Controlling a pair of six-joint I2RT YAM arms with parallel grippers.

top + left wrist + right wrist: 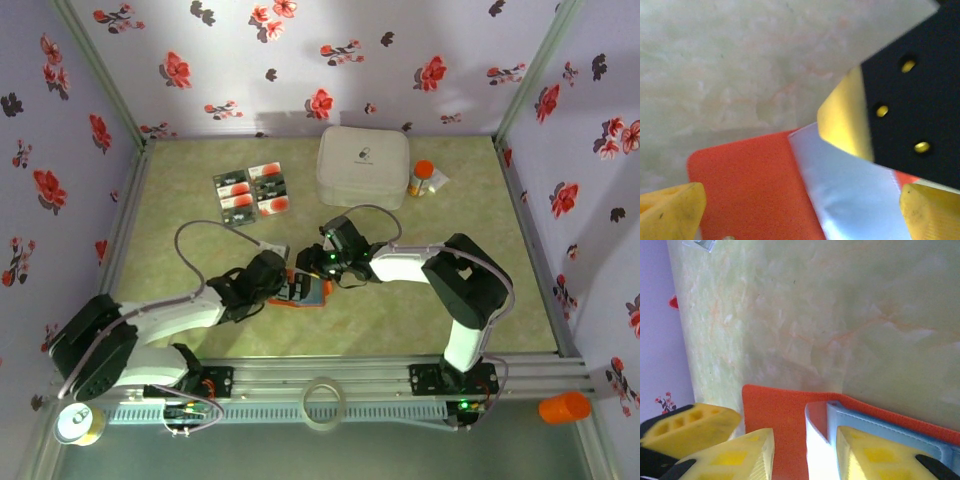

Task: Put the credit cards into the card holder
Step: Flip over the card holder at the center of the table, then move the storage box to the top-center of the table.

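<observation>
left end effector [801,196], jaws wide, has credit cards [252,192] at its 11 o'clock (nearer arm, well apart). right end effector [804,434] straddles card holder [312,296] edge; grip cannot be told.

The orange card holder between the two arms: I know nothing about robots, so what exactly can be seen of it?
The card holder is a small, flat, bright orange wallet with rounded corners and a matte surface. It lies open on the green marbled table, between the two arms. Inside is a pale blue, shiny pocket. The left hand hangs wide open over it. The right hand has its fingertips at the pocket's edge, but whether it pinches anything is unclear.
</observation>
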